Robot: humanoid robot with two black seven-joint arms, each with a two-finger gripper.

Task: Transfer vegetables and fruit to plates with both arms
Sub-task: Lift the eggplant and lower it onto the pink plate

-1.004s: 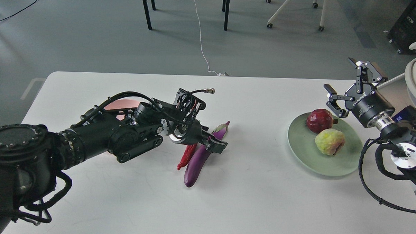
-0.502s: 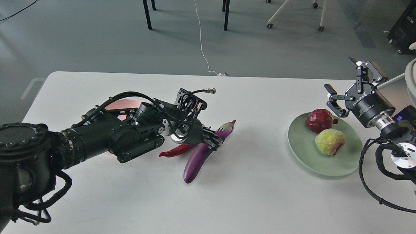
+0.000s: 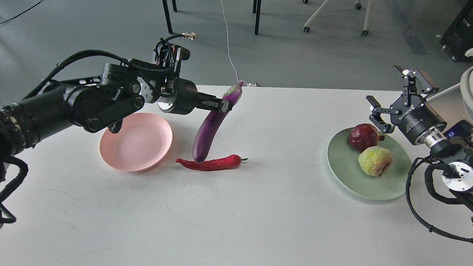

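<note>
Left end effector (image 3: pixel 221 105): closed on the eggplant (image 3: pixel 209 130), gripping it near the cap, so the long body hangs down and slants toward me.
Eggplant: lifted, its lower tip seems to be just above or touching the chili pepper (image 3: pixel 212 163); I cannot tell which.
Chili pepper: lies flat on the bench (image 3: pixel 257 220), just right of the pink plate (image 3: pixel 136 142), stem pointing right.
Pink plate: holds nothing, it sits under the left arm, near the eggplant.
Right end effector (image 3: pixel 391 101): open and holding nothing, it hovers just behind the green plate (image 3: pixel 367 165).
Green plate: already carries the pomegranate (image 3: pixel 363 137) and the yellow-green fruit (image 3: pixel 374 161), touching or nearly touching each other.
Step in hand: I judge it is carrying the eggplant to the pink plate.
How to do it well: move left while keeping enough height so the hanging tip does not drag the chili pepper or catch the plate rim; lower the tip first inside the plate, then lay the body down and open only when it rests.
Risk: the grip is far from the middle, so the eggplant may swing or turn between the fingers.
</note>
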